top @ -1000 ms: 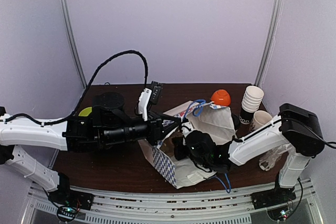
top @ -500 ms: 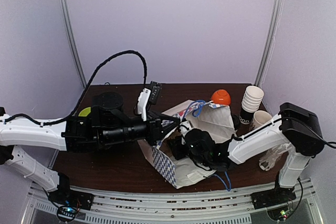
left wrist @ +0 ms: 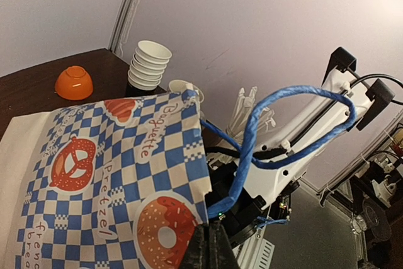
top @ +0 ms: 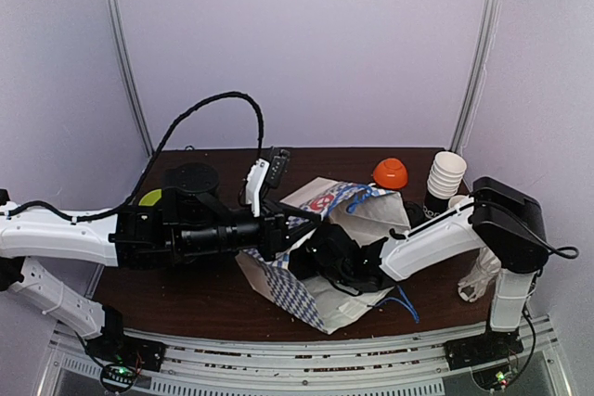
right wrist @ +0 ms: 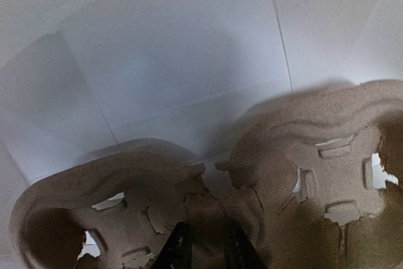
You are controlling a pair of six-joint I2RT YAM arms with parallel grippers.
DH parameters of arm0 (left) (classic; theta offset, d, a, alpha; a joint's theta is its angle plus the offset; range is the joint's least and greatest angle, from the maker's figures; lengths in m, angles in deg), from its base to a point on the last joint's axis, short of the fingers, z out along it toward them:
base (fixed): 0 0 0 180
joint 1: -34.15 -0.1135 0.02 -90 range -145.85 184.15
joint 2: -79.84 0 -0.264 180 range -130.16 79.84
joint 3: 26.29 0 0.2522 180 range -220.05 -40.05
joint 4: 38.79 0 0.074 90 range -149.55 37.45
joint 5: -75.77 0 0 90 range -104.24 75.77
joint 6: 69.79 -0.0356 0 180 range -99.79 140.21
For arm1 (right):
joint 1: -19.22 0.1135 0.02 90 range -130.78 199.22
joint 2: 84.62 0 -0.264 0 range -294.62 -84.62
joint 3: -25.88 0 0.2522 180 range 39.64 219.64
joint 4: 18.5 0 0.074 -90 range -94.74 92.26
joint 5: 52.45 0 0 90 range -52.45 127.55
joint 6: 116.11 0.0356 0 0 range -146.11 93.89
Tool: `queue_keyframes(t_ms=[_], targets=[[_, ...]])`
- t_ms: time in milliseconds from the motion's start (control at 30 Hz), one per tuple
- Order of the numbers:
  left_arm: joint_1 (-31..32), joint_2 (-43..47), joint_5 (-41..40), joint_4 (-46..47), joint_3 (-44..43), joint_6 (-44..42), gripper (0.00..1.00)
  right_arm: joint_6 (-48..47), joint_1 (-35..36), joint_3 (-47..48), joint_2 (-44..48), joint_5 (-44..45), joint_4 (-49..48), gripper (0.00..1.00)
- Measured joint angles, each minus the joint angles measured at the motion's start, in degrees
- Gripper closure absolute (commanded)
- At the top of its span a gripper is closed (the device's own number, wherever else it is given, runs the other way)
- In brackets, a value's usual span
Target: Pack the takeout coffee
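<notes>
left gripper (left wrist: 211, 245) pinched shut on bag (left wrist: 94, 168) rim | right gripper (right wrist: 203, 249) deep inside the bag, fingers narrow astride carrier (right wrist: 302, 168), grip unclear | coffee unseen, cup not yet packed

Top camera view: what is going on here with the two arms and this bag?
The left gripper is shut on the rim of the blue-and-white checked paper bag and holds its mouth open on the dark wooden table. The right gripper is inside the bag, with its fingers on either side of the middle ridge of a brown moulded-pulp cup carrier. Whether they pinch it is unclear. No lidded coffee cup shows.
</notes>
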Motion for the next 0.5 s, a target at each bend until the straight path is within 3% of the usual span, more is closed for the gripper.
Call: queue_keyframes(t_ms=[167, 500], targets=[[0.0, 0.0, -0.07, -0.17, 0.0, 0.37, 1.0, -0.11, -0.35, 0.31, -0.33, 0.0, 0.26, 0.99], [0.0, 1.03, -1.4, -0.28, 0.02, 1.03, 1.0, -1.09, -0.42, -6.67, 5.05, -1.29, -5.55, 1.0]])
